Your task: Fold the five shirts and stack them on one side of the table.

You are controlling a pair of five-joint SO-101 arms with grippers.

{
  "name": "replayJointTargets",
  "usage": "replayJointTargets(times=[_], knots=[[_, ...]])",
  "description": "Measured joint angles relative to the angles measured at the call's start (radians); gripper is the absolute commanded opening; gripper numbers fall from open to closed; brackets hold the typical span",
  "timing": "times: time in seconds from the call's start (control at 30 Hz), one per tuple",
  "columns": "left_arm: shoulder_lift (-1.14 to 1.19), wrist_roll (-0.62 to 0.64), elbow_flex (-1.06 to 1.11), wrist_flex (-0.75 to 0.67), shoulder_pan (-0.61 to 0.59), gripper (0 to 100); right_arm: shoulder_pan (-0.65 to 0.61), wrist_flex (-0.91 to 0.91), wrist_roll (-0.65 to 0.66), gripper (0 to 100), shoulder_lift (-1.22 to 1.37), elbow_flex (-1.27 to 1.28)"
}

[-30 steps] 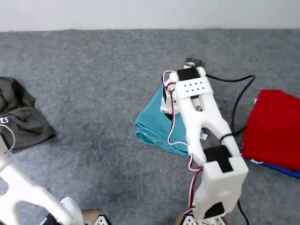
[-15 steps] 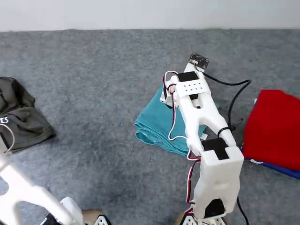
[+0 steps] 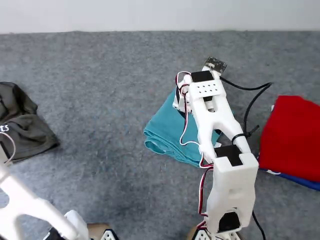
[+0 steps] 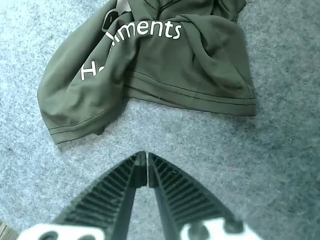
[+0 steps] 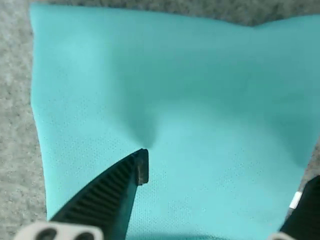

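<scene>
Left gripper (image 4: 147, 172) fully closed, empty, just short of crumpled olive shirt (image 4: 150, 65) at left edge of table (image 3: 100, 90). Right gripper (image 5: 222, 185) wide open, holding nothing, over folded teal shirt (image 3: 165, 131) mid-table, one fingertip (image 5: 141, 167) dimpling the fabric. Red shirt (image 3: 292, 135) lies on blue shirt (image 3: 305, 182), right side.

Light even & diffuse, from above going by the shadows. High view: bright, no glare on the white arm (image 3: 212, 117), just a soft shadow under it on the teal shirt (image 3: 162, 132). Left wrist view: grey worktop (image 4: 280, 165) evenly lit, faint shade in the folds of the olive shirt (image 4: 190, 70). Right wrist view: teal shirt bright, w/ one soft dark dimple mid-cloth.
</scene>
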Motion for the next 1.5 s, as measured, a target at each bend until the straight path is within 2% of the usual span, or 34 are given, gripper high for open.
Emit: replayJointTargets(times=[0.37,0.43,0.6,0.67,0.77,0.87,1.0,1.27,1.5], knots=[[0.0,0.0,0.0,0.0,0.0,2,0.006,-0.049,-0.015,44.0,0.158,-0.034],[0.0,0.0,0.0,0.0,0.0,2,0.006,-0.044,-0.018,37.4,0.187,-0.066],[0.0,0.0,0.0,0.0,0.0,2,0.02,0.003,-0.018,7.6,0.23,-0.132],[0.0,0.0,0.0,0.0,0.0,2,0.031,0.032,-0.018,0.2,0.244,-0.16],[0.0,0.0,0.0,0.0,0.0,2,0.055,0.084,-0.018,3.9,0.27,-0.204],[0.0,0.0,0.0,0.0,0.0,2,0.08,0.124,-0.018,0.5,0.292,-0.241],[0.0,0.0,0.0,0.0,0.0,2,0.094,0.17,0.006,0.9,0.31,-0.288],[0.0,0.0,0.0,0.0,0.0,2,0.123,0.385,0.242,0.9,0.302,-0.431],[0.0,0.0,0.0,0.0,0.0,2,0.226,0.393,0.465,0.8,0.074,-0.431]])
